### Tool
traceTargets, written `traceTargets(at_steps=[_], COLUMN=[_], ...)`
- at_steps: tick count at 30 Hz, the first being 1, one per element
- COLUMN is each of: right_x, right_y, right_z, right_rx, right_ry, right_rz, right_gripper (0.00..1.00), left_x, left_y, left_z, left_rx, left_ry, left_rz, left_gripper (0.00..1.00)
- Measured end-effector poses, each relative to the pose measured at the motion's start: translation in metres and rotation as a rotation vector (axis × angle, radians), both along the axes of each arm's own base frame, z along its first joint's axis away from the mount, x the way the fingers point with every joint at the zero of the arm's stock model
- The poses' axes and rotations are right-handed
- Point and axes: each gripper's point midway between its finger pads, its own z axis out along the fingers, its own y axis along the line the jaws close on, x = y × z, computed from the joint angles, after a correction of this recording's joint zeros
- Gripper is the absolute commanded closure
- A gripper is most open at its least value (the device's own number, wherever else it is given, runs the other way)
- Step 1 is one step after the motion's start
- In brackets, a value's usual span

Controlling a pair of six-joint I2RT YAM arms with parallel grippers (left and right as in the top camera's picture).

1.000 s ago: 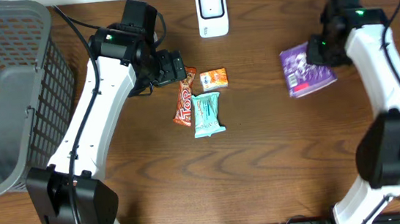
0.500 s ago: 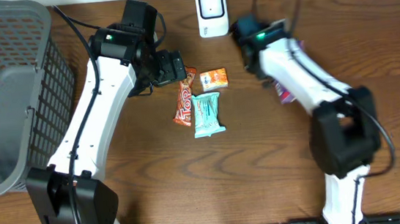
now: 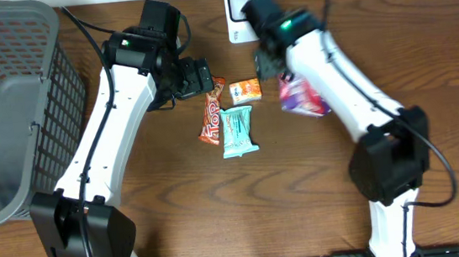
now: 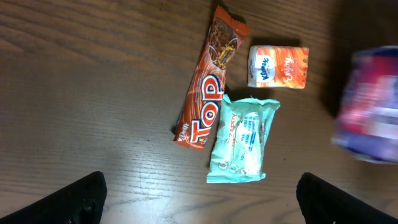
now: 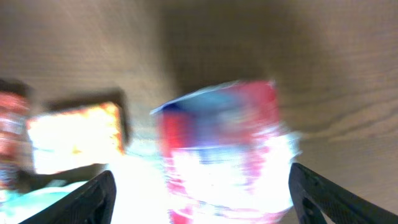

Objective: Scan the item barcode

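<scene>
Well, over at the left the basket (image 3: 8, 108) is sitting apart from the action. The left arm is stretching from the near edge toward the far middle, and the left gripper (image 3: 198, 77) is hovering with its jaws spread wide and nothing between them. Under it the Top bar (image 4: 205, 93), the mint-green packet (image 4: 242, 149) and the small orange packet (image 4: 278, 66) are lying close together on the table.

Moving right, the scanner (image 3: 242, 13) is standing at the far edge. The right arm is reaching from the near right, far and leftward, so that its wrist is hanging just in front of the scanner. The right gripper (image 3: 269, 57) is holding the purple-and-pink packet between its fingers. The purple-and-pink packet (image 3: 302, 96), the item in hand, is hanging above the table just right of the orange packet. It is too blurred to tell which face is showing.

I am judging this as the step around presenting the packet to the scanner. The next move is drawing the right arm back, leaving the packet on the table.
</scene>
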Motion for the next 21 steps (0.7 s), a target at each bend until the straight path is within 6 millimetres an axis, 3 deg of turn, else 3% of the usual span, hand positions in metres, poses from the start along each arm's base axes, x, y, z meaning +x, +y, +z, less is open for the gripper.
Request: traceTargets(at_steps=[2,5,10,14,21], right_x=[0.004,0.002,0.002,0.001,-0.010], right_y=[-0.016,-0.049,-0.084,-0.081,-0.049], right_z=[0.018,0.025,-0.002,-0.037,-0.092], right_rx=[0.054,0.115,0.303,0.485,0.671], right_ry=[-0.004,0.037,0.121,0.151,0.147], right_rz=[-0.018,-0.056,-0.058,-0.016,0.057], right_gripper=[0.02,0.01,0.06,0.13,0.24], left_x=[0.000,0.000,0.000,0.000,0.000], left_y=[0.000,0.000,0.000,0.000,0.000], left_z=[0.000,0.000,0.000,0.000,0.000], left_rx=[0.000,0.000,0.000,0.000,0.000], left_ry=[0.000,0.000,0.000,0.000,0.000], left_rz=[0.000,0.000,0.000,0.000,0.000], left_gripper=[0.02,0.02,0.02,0.02,0.02])
